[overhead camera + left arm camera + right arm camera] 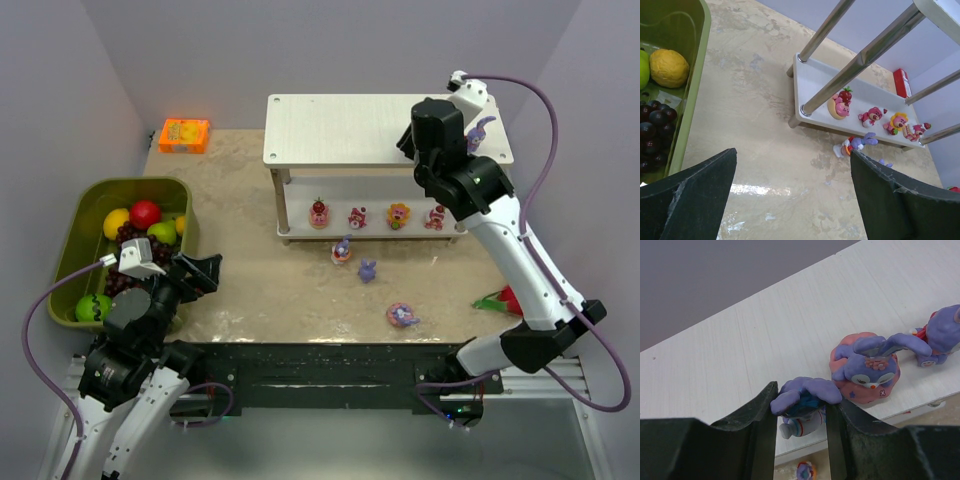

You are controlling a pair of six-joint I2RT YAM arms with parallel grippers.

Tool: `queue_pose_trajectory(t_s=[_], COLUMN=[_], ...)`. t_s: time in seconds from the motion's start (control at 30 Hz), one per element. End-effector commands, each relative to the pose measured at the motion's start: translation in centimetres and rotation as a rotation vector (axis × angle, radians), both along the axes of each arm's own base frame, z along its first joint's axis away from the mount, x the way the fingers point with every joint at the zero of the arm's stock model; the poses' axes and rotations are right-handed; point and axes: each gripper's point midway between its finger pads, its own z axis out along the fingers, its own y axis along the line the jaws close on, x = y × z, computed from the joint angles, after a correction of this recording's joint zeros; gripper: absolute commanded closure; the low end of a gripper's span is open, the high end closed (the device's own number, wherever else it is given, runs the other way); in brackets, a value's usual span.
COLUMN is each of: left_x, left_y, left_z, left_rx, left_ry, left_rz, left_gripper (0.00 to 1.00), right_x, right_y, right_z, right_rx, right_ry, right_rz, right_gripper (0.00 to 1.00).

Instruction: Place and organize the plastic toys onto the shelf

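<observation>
The white shelf [340,130] stands at the back. My right gripper [801,412] is over the front right part of its top board [790,330], shut on a purple-blue bunny [807,392]. I cannot tell whether that bunny touches the board. Beside it on the board stand a bunny on a pink donut base [865,367] and another bunny [942,332]. Several pink bear figures [357,216] stand in a row on the lower board [815,82]. Three bunnies lie on the table, one by the shelf [342,250], one further forward [367,270] and one nearest the front [402,316]. My left gripper [792,195] is open and empty, at the left.
An olive-green bin [85,235] with an apple, a lemon [669,67] and grapes [652,130] sits at the left, close to my left gripper. An orange box [185,135] lies at the back left. A dragon fruit [505,298] lies at the right.
</observation>
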Motion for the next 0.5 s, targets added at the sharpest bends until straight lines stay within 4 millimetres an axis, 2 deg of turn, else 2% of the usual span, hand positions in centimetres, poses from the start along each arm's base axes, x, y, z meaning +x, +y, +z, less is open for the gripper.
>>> queue_pose_trajectory(t_s=[0.0,0.27,0.47], left_x=[0.0,-0.1,-0.2], left_y=[0.3,0.3,0.3], left_z=[1.1,1.2,1.3], left_rx=[-0.023,-0.025,-0.027], left_ry=[-0.026,-0.030,-0.034], left_rz=[0.018,0.018,0.018], left_gripper=[0.01,0.01,0.01], right_x=[0.8,1.6,1.7], right_y=[0.8,1.6,1.4], right_z=[0.8,-0.5,-0.4], right_rx=[0.088,0.092,0.093], right_ry=[-0.046,-0.016,-0.018], right_rz=[0.012,0.038,0.033], right_gripper=[0.87,0.72,0.59])
